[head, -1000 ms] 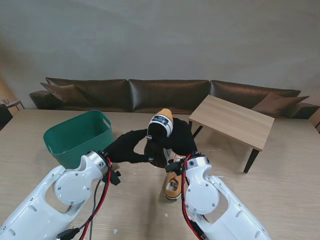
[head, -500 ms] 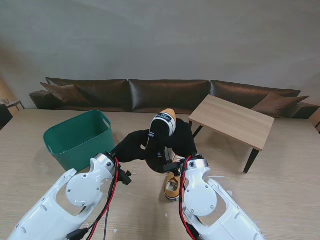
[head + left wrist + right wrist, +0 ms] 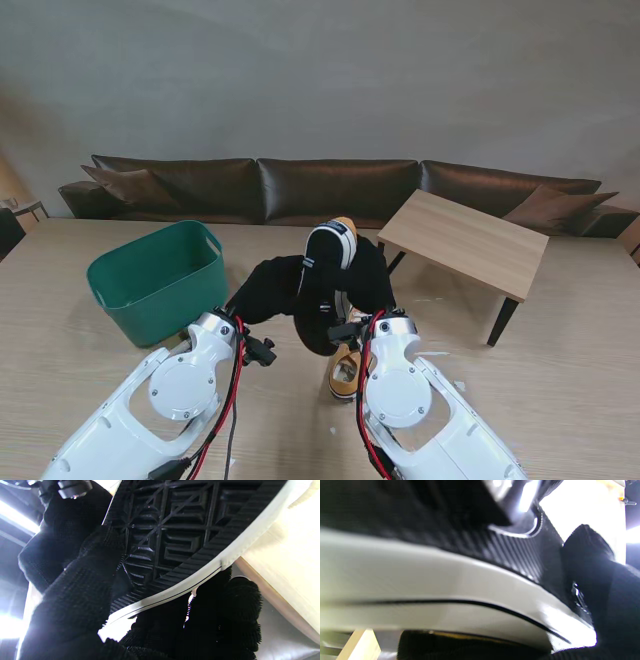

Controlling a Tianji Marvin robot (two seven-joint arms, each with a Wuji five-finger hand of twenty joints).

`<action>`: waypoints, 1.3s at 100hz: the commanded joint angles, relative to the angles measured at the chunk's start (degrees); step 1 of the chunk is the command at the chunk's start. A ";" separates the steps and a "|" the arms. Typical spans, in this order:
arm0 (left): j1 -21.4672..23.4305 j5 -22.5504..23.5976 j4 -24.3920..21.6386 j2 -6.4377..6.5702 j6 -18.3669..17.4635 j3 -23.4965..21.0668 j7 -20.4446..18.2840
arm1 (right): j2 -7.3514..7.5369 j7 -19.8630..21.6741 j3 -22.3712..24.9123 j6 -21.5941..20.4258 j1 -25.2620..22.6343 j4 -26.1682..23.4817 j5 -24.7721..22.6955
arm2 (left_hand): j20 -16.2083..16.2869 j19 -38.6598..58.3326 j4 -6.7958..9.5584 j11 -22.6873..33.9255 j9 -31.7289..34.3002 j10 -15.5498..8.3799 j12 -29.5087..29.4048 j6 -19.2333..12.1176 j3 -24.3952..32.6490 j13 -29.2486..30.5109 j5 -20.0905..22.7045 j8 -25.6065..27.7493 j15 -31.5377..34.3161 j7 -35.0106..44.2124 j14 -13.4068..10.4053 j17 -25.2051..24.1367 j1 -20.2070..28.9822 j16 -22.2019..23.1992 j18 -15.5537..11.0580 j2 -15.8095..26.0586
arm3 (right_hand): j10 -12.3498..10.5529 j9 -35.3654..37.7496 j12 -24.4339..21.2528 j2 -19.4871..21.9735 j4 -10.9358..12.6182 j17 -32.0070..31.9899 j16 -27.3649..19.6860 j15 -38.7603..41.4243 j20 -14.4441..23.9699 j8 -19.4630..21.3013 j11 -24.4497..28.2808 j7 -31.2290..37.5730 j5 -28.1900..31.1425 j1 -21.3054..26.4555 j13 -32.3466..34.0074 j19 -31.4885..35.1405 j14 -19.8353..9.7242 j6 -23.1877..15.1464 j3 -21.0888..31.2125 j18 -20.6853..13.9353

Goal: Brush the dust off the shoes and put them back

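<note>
A mustard-yellow shoe [image 3: 328, 262] with a black sole and white rim is held up over the middle of the table, sole turned toward me. My left hand [image 3: 268, 290], in a black glove, wraps it from the left. The gloved right hand [image 3: 368, 275] grips it from the right. In the left wrist view the black tread [image 3: 175, 530] fills the frame, with fingers [image 3: 82, 585] curled over its white edge. The right wrist view shows the white rim [image 3: 420, 587] close up and blurred beside a finger [image 3: 595, 580]. A second yellow shoe [image 3: 347, 372] lies on the table nearer to me. No brush shows.
A green plastic basket [image 3: 160, 275] stands on the table to the left. A small wooden side table [image 3: 470, 240] sits at the far right. A dark brown sofa [image 3: 330, 185] runs along the back wall. Small white specks [image 3: 333, 430] lie on the table near me.
My left arm has moved right and its hand has closed in on the lifted shoe. The shoe has tipped so more of its sole faces me.
</note>
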 commanded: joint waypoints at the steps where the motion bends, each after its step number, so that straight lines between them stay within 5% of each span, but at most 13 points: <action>1: 0.62 -0.99 -0.95 -1.04 -0.24 -0.04 -0.59 | -0.21 0.46 0.56 0.93 0.17 0.28 0.36 | -1.50 2.13 2.81 6.20 4.47 -1.03 4.19 -8.85 11.44 10.01 7.39 2.44 16.13 24.64 -8.54 3.36 11.38 4.77 -0.11 3.66 | 0.32 -4.67 -2.96 10.60 7.22 -16.36 -1.32 -5.41 1.03 -1.76 -0.19 -4.71 -2.96 7.43 -6.04 -0.88 0.81 -3.48 8.76 -1.73; 6: 0.74 -1.84 -0.96 -1.29 -0.26 -0.12 0.06 | -0.13 0.95 0.75 1.31 0.01 0.19 0.94 | -2.15 1.92 2.83 6.15 4.57 -0.98 4.45 -8.58 11.83 10.16 7.39 1.64 16.58 25.15 -8.81 4.45 11.63 4.31 -0.37 3.43 | 0.42 -6.22 -3.62 11.54 8.50 -17.35 -1.37 -5.51 1.35 -1.72 0.47 -6.91 -3.82 5.89 -6.81 -1.12 1.28 -2.94 8.86 -1.48; 11: 0.86 -2.57 -1.01 -1.46 -0.26 -0.21 0.41 | -0.05 1.43 0.89 1.53 -0.15 0.10 1.51 | -2.82 1.97 2.85 5.73 4.64 -0.63 4.76 -8.26 12.30 10.18 7.22 0.38 17.35 25.97 -8.90 5.14 11.94 3.37 -0.35 3.28 | 1.06 -9.05 -5.39 13.16 14.77 -18.90 -1.60 -5.71 2.51 2.62 1.56 -12.28 -5.43 1.39 -8.36 -1.87 1.93 -1.19 9.26 -1.15; 21: 1.11 -3.04 -1.16 -1.60 -0.21 -0.41 0.84 | 0.01 2.04 1.08 2.09 -0.43 -0.16 2.47 | -3.61 1.76 3.08 5.25 4.47 -0.49 5.28 -7.89 13.03 10.21 6.80 -0.76 17.92 26.84 -9.01 6.32 12.43 2.25 -0.02 3.36 | 1.50 -10.42 -5.28 13.86 15.34 -19.84 -1.29 -4.96 2.99 4.02 2.76 -12.55 -6.64 0.71 -9.19 -1.84 2.43 -0.52 9.12 -0.84; 24: 1.17 -3.29 -1.19 -1.68 -0.21 -0.44 1.07 | -0.10 1.75 1.02 2.03 -0.41 -0.08 2.59 | -3.86 1.60 3.13 5.09 4.32 -0.44 5.77 -7.81 13.23 10.22 6.49 -1.32 18.11 27.47 -8.98 6.66 12.46 1.91 -0.06 3.48 | 1.66 -7.29 -5.29 12.93 8.93 -18.44 -0.82 -2.16 3.78 -2.79 4.53 -5.13 -4.30 5.45 -7.67 -0.80 2.19 -1.47 8.16 -0.81; 27: 1.26 -3.80 -1.27 -1.81 -0.14 -0.45 1.33 | -0.14 1.65 0.98 1.70 -0.39 0.03 2.78 | -3.89 1.72 3.19 5.02 4.04 -0.34 6.23 -7.63 13.30 10.19 6.04 -1.66 18.14 28.07 -8.90 6.54 12.53 1.59 0.07 3.77 | 2.14 -2.43 -5.13 12.35 6.33 -16.45 -0.35 0.01 3.77 -6.29 4.37 1.19 -0.79 9.71 -5.26 0.37 2.14 -2.03 6.08 -0.76; 38: 1.56 -6.01 -1.71 -1.88 1.24 -0.51 0.78 | 0.13 2.30 0.88 0.91 -0.55 0.00 2.43 | -2.82 1.94 3.34 4.72 2.80 -0.49 7.42 -7.18 12.23 9.75 4.45 -1.29 15.62 28.96 -6.81 2.45 12.27 0.64 1.46 5.22 | 0.55 2.14 -4.81 11.92 6.37 -13.66 -0.50 -0.09 3.18 -5.17 1.20 2.77 3.09 13.71 -2.70 1.48 0.82 -4.64 5.66 -1.40; 49: 1.91 -9.62 -2.21 -1.47 3.54 -0.59 -2.66 | 0.20 2.31 0.62 0.29 -0.53 -0.10 1.64 | 1.18 -3.30 4.01 3.67 -1.75 -0.12 5.39 -8.07 6.68 2.41 3.44 0.72 4.99 20.57 -0.03 -8.93 10.91 3.61 3.97 8.40 | -0.64 3.82 -5.19 11.91 6.36 -12.98 -0.78 -1.35 2.63 -4.51 -1.60 2.24 4.09 13.71 -2.05 1.55 -0.35 -6.02 5.82 -1.72; 55: 2.23 -12.77 -2.70 -1.00 5.05 -0.77 -5.92 | 0.08 2.08 0.50 -0.10 -0.64 -0.42 2.11 | 2.61 -10.57 4.88 1.96 -9.43 1.10 -8.36 -8.64 0.93 -8.23 1.36 -0.15 -4.27 6.86 3.61 -19.06 9.01 2.26 3.37 10.22 | -0.93 3.79 -5.47 12.37 6.28 -13.56 -0.75 -1.51 2.43 -4.34 -2.44 2.13 4.17 13.50 -1.90 1.21 -0.21 -6.33 5.66 -1.67; 63: 2.18 -15.36 -2.62 -0.57 6.11 -0.57 -8.83 | -0.06 1.95 0.38 -0.34 -0.87 -1.05 3.21 | 1.65 -21.35 4.95 -2.54 -17.51 1.66 -19.15 -9.21 4.70 -21.76 0.95 -1.52 -12.76 -9.76 4.86 -29.25 0.81 -2.13 1.68 12.95 | -0.97 3.59 -5.78 13.55 6.14 -14.23 -0.56 -1.46 2.31 -4.05 -3.39 1.99 3.95 13.15 -1.82 0.97 0.08 -6.00 5.12 -1.47; 68: 1.92 -16.11 -2.27 -0.51 6.27 -0.13 -9.57 | -0.09 2.15 0.37 -0.31 -1.11 -1.53 4.12 | 1.14 -25.74 6.43 -3.94 -19.88 1.58 -20.66 -9.69 6.27 -25.49 0.70 -3.51 -14.93 -13.33 5.00 -31.60 -1.73 -3.43 1.10 13.67 | -0.86 3.13 -6.00 14.73 6.07 -14.95 -0.49 -1.72 2.30 -3.66 -3.94 1.89 3.39 12.96 -2.32 0.79 0.54 -5.38 4.38 -1.29; 92: 1.12 -17.47 -1.36 0.04 7.17 0.83 -12.82 | -0.41 2.12 0.32 -0.44 -1.99 -2.71 7.37 | 0.52 -61.01 6.37 -8.23 -34.44 0.58 -27.35 -13.50 1.58 -42.26 -2.79 -5.47 -26.81 -18.69 0.80 -39.27 -5.49 -10.30 -2.61 14.38 | 0.08 2.09 -6.36 16.42 6.10 -16.37 -0.30 -2.01 2.51 -3.20 -4.04 1.79 2.56 13.09 -3.04 0.70 1.99 -3.63 3.21 -0.48; 130: 1.24 -14.47 -1.12 0.18 9.52 0.86 -12.44 | -0.89 1.33 0.55 -0.17 -2.23 -3.47 10.29 | 1.59 -66.91 6.14 -10.41 -43.84 0.30 -29.75 -16.12 -1.28 -49.70 -9.97 -9.53 -31.47 -24.06 -1.16 -44.24 -8.92 -13.43 -4.54 14.84 | 0.86 0.83 -6.79 17.38 6.11 -17.73 -0.16 -2.26 2.69 -3.35 -3.74 1.49 1.99 13.00 -3.87 0.25 3.18 -2.52 2.60 0.11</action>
